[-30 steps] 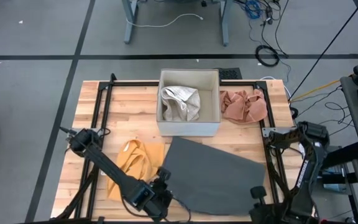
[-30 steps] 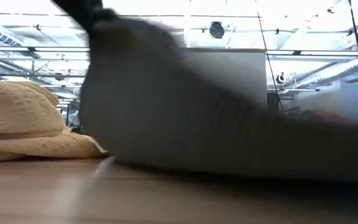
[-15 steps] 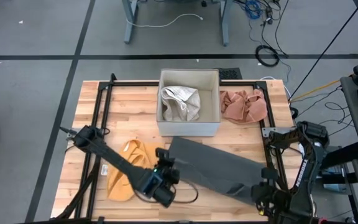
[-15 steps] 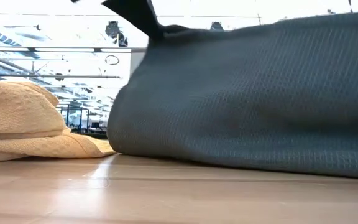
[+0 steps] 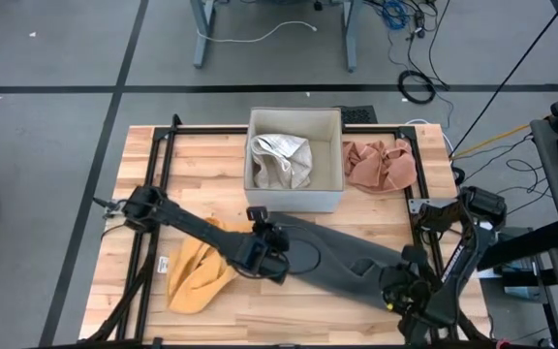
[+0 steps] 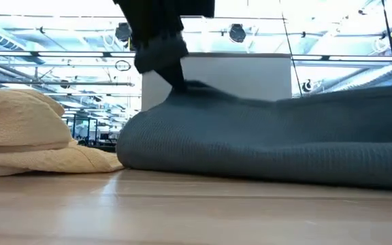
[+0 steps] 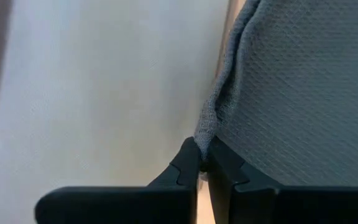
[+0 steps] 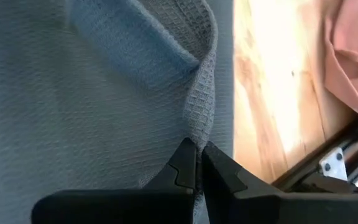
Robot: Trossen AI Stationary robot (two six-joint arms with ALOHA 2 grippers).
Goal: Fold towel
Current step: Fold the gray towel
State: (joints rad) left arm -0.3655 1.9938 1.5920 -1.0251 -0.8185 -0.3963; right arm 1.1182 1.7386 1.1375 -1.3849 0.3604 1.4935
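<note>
A grey towel [image 5: 342, 257] lies folded over into a slanted band on the wooden table, from in front of the white box [image 5: 295, 201] toward the right near corner. My left gripper [image 5: 277, 236] is shut on the band's left end, close to the box. My right gripper [image 5: 392, 277] is shut on its right end. In the low view the towel [image 6: 271, 146] rests on the table as a low mound, with my left gripper [image 6: 181, 83] coming down onto its top. My left gripper pinches a bunched edge of the towel [image 7: 209, 127] at the band's left end between its two fingers. The fingers slant down from the left. That edge is raised a little; the rest lies slack on the table. My right gripper pinches a raised ridge of the towel [image 8: 202, 118] near the band's right end between its two fingers, slanting steeply down. One layer or several, I cannot tell. The cloth around it lies on the table.
A yellow towel [image 5: 200, 271] lies crumpled left of the grey one. The white box holds a pale cloth [image 5: 281, 160]. A pink towel [image 5: 381, 165] lies at the far right. Black frame rails [image 5: 424, 208] border the table.
Both grippers have carried the towel's near edge toward the far edge and down, rolling their wrists. The near half has folded over the far half, so the broad sheet now lies as a narrow band. The left gripper has also moved toward the box.
</note>
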